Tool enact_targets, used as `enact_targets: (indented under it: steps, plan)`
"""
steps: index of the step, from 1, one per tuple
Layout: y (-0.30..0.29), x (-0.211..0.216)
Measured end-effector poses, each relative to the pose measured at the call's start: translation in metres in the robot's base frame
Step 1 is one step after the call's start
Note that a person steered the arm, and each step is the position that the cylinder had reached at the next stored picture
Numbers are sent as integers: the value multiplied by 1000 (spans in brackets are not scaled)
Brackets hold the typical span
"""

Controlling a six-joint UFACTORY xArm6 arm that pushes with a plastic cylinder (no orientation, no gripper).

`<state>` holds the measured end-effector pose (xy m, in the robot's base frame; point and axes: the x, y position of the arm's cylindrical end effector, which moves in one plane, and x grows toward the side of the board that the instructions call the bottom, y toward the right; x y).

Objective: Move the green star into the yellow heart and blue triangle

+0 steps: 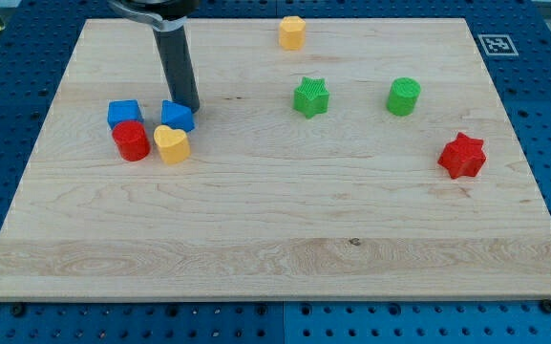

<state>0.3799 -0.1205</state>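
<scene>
Green star [310,97] upright on the wooden bench [256,239], right of centre near the view's top, well apart from its targets. Yellow heart [172,144] and blue triangle [177,116] touching each other at the view's left, triangle just above heart. Beside them a blue cube [124,114] and a red cylinder [131,140], cylinder just left of the heart. My tip [188,107] down on the bench at the triangle's upper right edge, seemingly touching it, far left of the star. No jaws on this rod, so nothing held. Green cylinder [403,96] right of the star, red star [462,155] farther right and lower, a second yellow block [292,32] near the top edge.
</scene>
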Motion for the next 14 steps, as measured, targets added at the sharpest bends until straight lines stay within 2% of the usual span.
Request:
enact_targets:
  steps: [2,4,7,11,12,13,14]
  plan:
    - [0,5]
    - [51,6]
    - [48,40]
    - [5,15]
    - [44,18]
    - [85,49]
    - [87,87]
